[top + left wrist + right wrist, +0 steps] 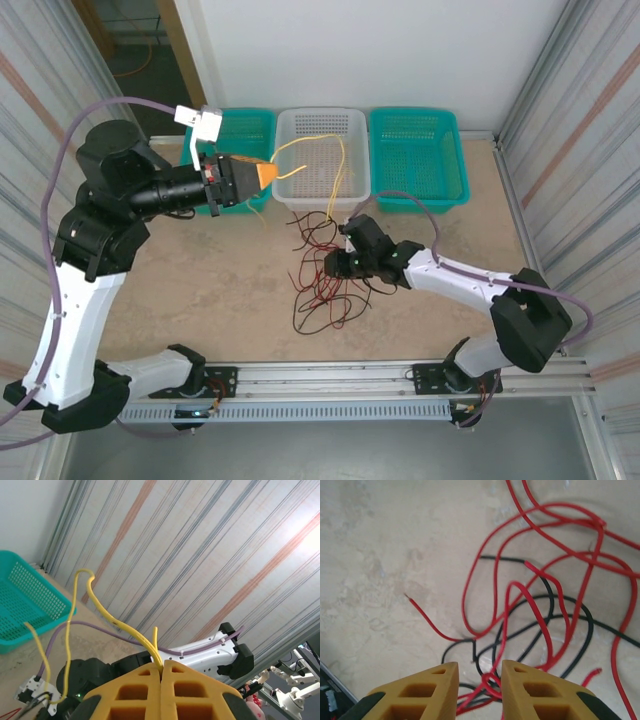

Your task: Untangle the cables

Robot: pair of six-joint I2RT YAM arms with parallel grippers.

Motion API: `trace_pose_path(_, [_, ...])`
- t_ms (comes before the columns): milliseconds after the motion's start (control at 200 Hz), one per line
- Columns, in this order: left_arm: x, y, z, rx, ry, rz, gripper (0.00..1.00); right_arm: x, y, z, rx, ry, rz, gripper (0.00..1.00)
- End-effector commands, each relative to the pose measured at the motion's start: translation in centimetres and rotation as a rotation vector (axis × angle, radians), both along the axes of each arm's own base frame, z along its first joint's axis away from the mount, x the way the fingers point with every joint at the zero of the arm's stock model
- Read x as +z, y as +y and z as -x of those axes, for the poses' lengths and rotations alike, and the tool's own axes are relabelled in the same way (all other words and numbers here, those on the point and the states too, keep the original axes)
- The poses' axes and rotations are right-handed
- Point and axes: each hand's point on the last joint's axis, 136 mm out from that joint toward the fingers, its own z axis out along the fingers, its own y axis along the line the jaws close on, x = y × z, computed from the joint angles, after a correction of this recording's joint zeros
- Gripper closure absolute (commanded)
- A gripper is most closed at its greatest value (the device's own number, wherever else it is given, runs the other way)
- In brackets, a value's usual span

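A loose tangle of red and black cables [320, 275] lies on the table in front of the baskets. My right gripper [333, 265] hovers low over it. In the right wrist view the right gripper [480, 666] has its jaws apart, with a red cable [503, 632] looping between the fingers and a black cable [591, 627] beyond. My left gripper [268, 175] is raised at the left, shut on a yellow cable [310, 140] that arcs over the white basket and hangs down toward the tangle. The left wrist view shows the left gripper [161, 666] pinching that yellow cable [100, 605].
Three baskets stand along the back wall: a teal basket [245, 115] at the left, a white basket [322, 112] in the middle and another teal basket [415, 112] at the right. Striped walls close both sides. Bare table lies left of the tangle.
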Motion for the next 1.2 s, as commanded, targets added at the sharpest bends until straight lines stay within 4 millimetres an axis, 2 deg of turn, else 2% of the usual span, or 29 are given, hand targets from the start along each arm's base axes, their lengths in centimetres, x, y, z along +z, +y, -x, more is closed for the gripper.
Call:
trace_pose_path(0, [1.0,0.0,0.6,-0.026,-0.042,0.009,1.00,2.7,-0.3,1.3,0.031,-0.049,-0.043,0.66])
trace_pose_path(55, [0.8,0.1,0.6,-0.024,-0.039,0.008,1.00,3.9,-1.3,2.3,0.043,-0.096,-0.023,0.58])
trace_pose_path(105, [0.8,0.1,0.6,-0.027,-0.038,0.008,1.00,4.9,-2.4,3.0,0.046,-0.128,-0.021,0.46])
trace_pose_path(140, [0.8,0.0,0.7,-0.030,-0.040,0.009,1.00,6.1,-3.3,3.4,0.036,-0.160,-0.027,0.37])
trace_pose_path(205, [1.0,0.0,0.7,-0.034,-0.043,0.013,1.00,8.2,-4.9,3.9,0.024,-0.224,-0.036,0.28])
trace_pose_path(225, [1.0,0.0,0.7,-0.036,-0.044,0.014,1.00,9.4,-5.4,4.1,0.016,-0.257,-0.053,0.25])
trace_pose_path(336, [1.5,-0.1,0.9,-0.048,-0.051,0.027,1.00,13.3,-7.0,4.6,0.008,-0.363,-0.108,0.16])
trace_pose_path(426, [1.8,-0.2,0.9,-0.054,-0.055,0.029,1.00,15.0,-7.2,4.5,0.022,-0.397,-0.108,0.15])
trace_pose_path(596, [2.5,-0.2,1.0,-0.056,-0.068,0.038,1.00,18.4,-5.8,4.5,0.074,-0.449,-0.167,0.15])
trace_pose_path(671, [2.7,-0.2,0.9,-0.058,-0.070,0.040,1.00,19.2,-4.9,4.6,0.097,-0.454,-0.182,0.16])
trace_pose_path(887, [2.9,-0.2,0.9,-0.058,-0.077,0.042,1.00,19.2,-4.0,3.3,0.095,-0.473,-0.125,0.28])
trace_pose_path(972, [2.9,-0.1,1.0,-0.055,-0.082,0.038,1.00,19.4,-4.1,2.9,0.092,-0.479,-0.105,0.46])
trace_pose_path(987, [2.8,-0.1,0.9,-0.054,-0.081,0.036,1.00,18.7,-3.8,2.6,0.093,-0.464,-0.088,0.48])
trace_pose_path(1102, [2.8,-0.1,0.9,-0.051,-0.083,0.033,1.00,18.0,-3.9,2.0,0.076,-0.454,-0.067,0.52])
trace_pose_path(1193, [2.7,-0.1,0.6,-0.044,-0.083,0.031,1.00,17.8,-3.6,1.9,0.081,-0.444,-0.079,0.60])
